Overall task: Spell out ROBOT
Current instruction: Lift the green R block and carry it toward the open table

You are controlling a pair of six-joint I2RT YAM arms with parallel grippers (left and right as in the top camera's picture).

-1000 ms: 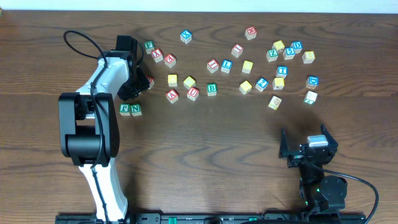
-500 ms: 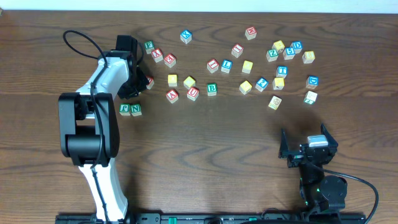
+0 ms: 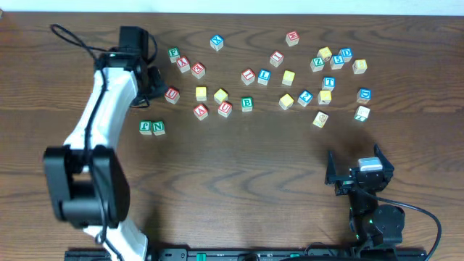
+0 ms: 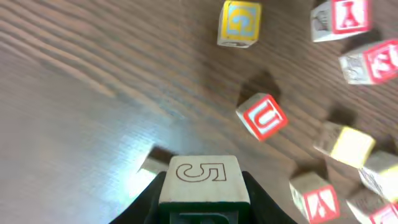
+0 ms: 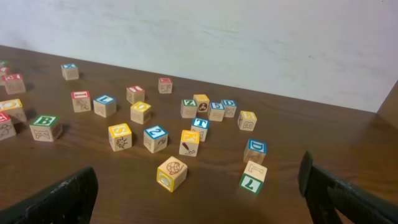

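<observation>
On the bench, the left arm has swung toward the far-left corner, and the left pincer has narrowed onto a cube marked 5, letter unseen, so a pick has begun; the right pincer gapes empty; the green B cube waits mid-bench

Left pincer closed onto a 5-marked cube, arm swung back, red U cube uncovered.
</observation>
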